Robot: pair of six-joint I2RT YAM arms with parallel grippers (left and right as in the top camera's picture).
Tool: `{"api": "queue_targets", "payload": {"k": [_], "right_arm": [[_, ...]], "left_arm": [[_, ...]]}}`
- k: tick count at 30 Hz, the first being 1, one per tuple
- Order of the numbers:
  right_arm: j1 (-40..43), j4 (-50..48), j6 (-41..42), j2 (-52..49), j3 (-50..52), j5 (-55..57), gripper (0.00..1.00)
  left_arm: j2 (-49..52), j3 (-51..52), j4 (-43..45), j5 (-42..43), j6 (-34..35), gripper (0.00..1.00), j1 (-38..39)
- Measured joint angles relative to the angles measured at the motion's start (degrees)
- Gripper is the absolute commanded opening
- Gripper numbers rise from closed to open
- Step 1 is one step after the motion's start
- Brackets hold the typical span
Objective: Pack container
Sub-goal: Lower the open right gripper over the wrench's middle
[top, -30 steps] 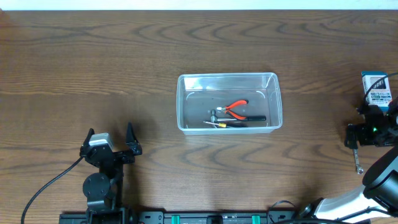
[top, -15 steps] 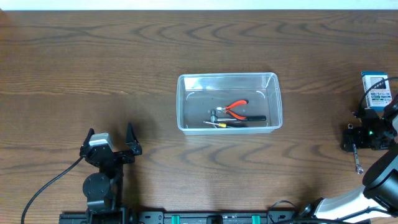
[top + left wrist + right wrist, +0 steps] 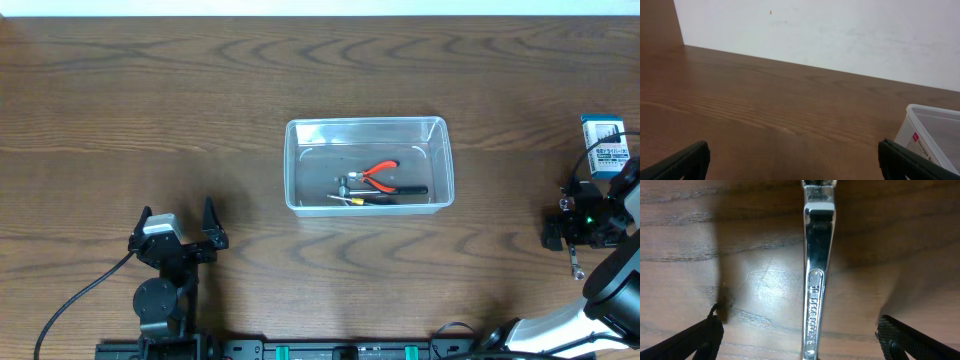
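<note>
Runs matte black, with a pale grey camera block [image 3: 158, 228] on the left wrist and a black cable [image 3: 88, 291] curling off. Shows a green light [image 3: 590, 211] at the right wrist, a white link [image 3: 560, 330] below, dark wedge-shaped fingers [image 3: 685, 160].

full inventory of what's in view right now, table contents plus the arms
table: 1, dark brown wood, under everything
container: 1, clear plastic, table centre
pliers: 1, red handles, inside the container
other small tools: count unclear, black and silver with a yellow bit, beside the pliers in the container
box: 1, blue and white, right table edge
wrench: 1, silver, flat on the table, near side of the box
cable: 1, black, lower left by the left arm
left gripper: 1, black, lower left, open, empty
right gripper: 1, black, over the wrench, open, fingers either side, not touching it
</note>
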State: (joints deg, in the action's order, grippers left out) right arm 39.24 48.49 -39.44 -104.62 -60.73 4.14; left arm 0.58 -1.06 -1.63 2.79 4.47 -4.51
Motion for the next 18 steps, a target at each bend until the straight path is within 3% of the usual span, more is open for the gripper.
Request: {"api": "queue_targets", "payload": {"k": [18], "right_arm": [[0.0, -0.5, 0.1, 0.0, 0.3, 1.6, 0.99]], "left_arm": [[0.0, 0.0, 0.0, 0.0, 0.0, 0.98, 0.0]]}}
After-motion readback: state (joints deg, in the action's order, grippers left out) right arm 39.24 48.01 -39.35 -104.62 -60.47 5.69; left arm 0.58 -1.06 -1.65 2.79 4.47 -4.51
